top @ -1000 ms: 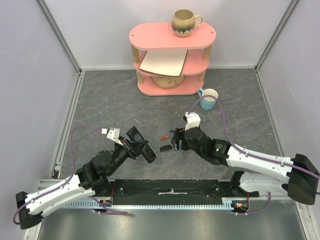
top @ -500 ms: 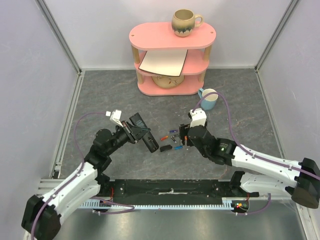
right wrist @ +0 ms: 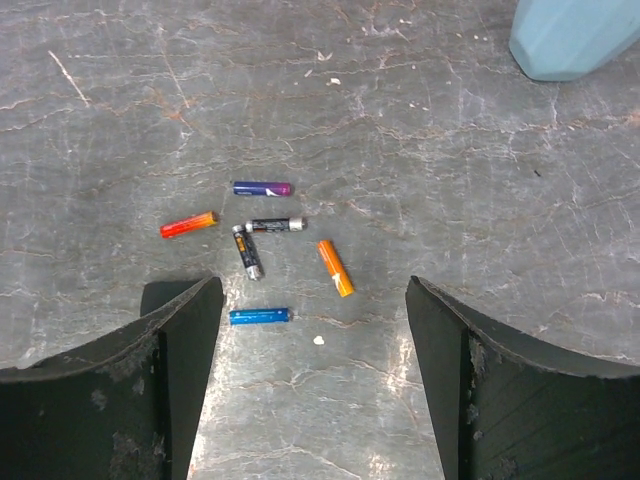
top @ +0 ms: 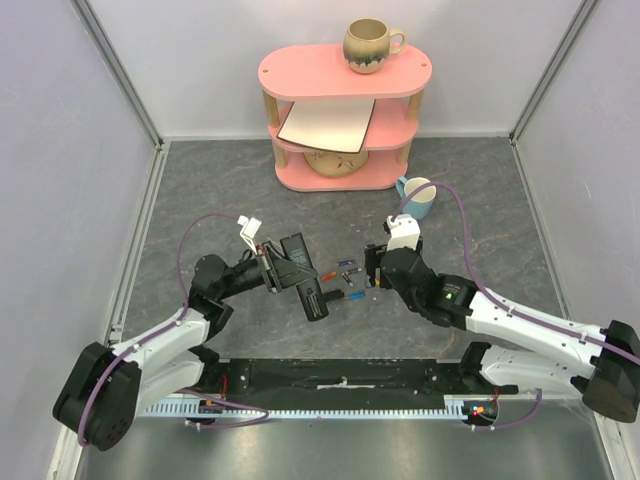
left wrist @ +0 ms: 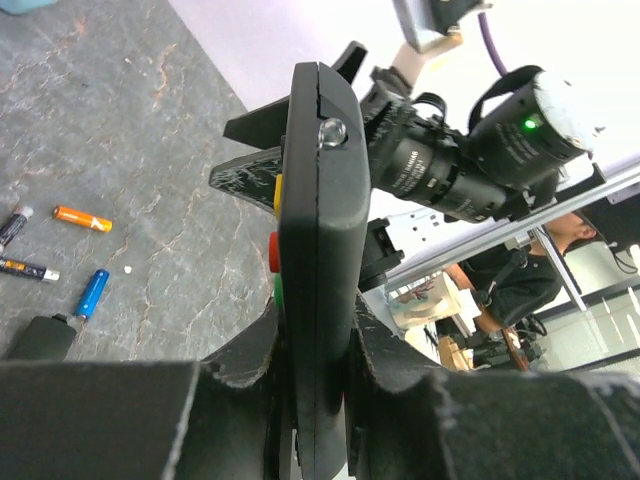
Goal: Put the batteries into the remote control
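**On the Table Between the Arms: Remote Clamped, Batteries Lying Loose**

Between the two arms, over the grey stone-patterned table (top: 200,200), the left gripper (top: 283,272) is clamping the remote control (left wrist: 318,250), with both fingers pressing against its sides. The left wrist camera is viewing the remote edge-on. Its button face is therefore showing only as yellow, red and green bumps along one edge. The rear face is facing out of sight, and the lower end is disappearing between the fingers. The remote is not touching the table.

The right gripper (right wrist: 313,295) is hovering with its jaws standing wide apart and is gripping nothing. The batteries (right wrist: 275,224) are lying on the table just beyond its fingertips. In the top view they are lying just right of the remote.

- Six cells are forming a loose cluster: one blue, one orange, one red-orange, one purple with a magenta end, and two dark.
- The dark cells are carrying pale print that is too small to read.

A small black piece (left wrist: 45,335) is lying beside the blue cell. The left gripper's body is partly hiding it, and its identity cannot be told. The top edge of the right wrist view is cutting off a light-blue mug (right wrist: 575,35)
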Action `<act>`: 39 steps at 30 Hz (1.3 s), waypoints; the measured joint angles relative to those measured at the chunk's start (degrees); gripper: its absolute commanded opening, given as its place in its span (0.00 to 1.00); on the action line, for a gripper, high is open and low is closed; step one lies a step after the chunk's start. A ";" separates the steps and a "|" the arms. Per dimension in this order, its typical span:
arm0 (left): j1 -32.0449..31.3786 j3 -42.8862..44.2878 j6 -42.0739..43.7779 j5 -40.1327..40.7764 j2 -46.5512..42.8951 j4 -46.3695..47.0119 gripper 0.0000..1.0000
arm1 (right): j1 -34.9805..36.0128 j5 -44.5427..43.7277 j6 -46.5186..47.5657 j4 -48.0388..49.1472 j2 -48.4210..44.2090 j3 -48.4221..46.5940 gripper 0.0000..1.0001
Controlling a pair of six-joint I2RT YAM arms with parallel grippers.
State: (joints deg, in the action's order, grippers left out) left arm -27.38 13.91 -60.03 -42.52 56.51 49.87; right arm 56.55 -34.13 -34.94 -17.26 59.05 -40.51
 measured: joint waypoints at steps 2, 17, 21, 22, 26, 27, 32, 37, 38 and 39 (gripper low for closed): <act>0.02 -0.48 -0.04 -0.31 -0.15 2.12 0.02 | -0.61 0.00 -0.13 0.04 0.00 0.44 0.83; 0.04 -6.32 -1.20 0.76 -3.48 7.67 0.02 | -4.59 2.84 1.60 0.07 4.52 0.94 0.75; 0.04 -6.62 -1.18 2.19 -6.36 5.16 0.02 | -4.94 2.27 2.49 -0.02 7.80 -0.68 0.67; 0.04 -6.64 -1.16 2.78 -7.50 4.04 0.02 | -5.22 2.27 2.82 0.02 9.40 -1.18 0.66; 0.04 -6.97 -0.74 5.20 -12.48 -0.22 0.02 | -6.27 2.84 4.26 0.24 15.56 -1.97 0.62; 0.04 -7.10 -0.52 5.90 -13.57 -1.05 0.02 | -6.49 3.26 4.90 0.28 16.90 -1.97 0.61; 0.04 -7.43 0.13 7.74 -16.02 -5.01 0.02 | -6.54 4.96 7.39 1.20 20.94 -2.32 0.57; 0.04 -7.80 0.33 9.46 -16.00 -8.44 0.02 | -6.56 6.12 9.18 2.67 24.83 -3.17 0.52; 0.04 -7.93 0.35 9.51 -16.00 -8.81 0.02 | -6.56 6.29 9.44 2.82 25.27 -3.17 0.51; 0.04 -8.02 0.33 9.51 -16.02 -9.11 0.02 | -6.58 6.49 9.62 2.93 25.57 -3.17 0.50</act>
State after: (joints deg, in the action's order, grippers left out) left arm -27.33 5.89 -59.70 -33.01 40.49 40.75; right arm 49.98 -27.64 -25.32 -14.33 84.62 -43.68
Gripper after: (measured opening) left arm 0.253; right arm 0.527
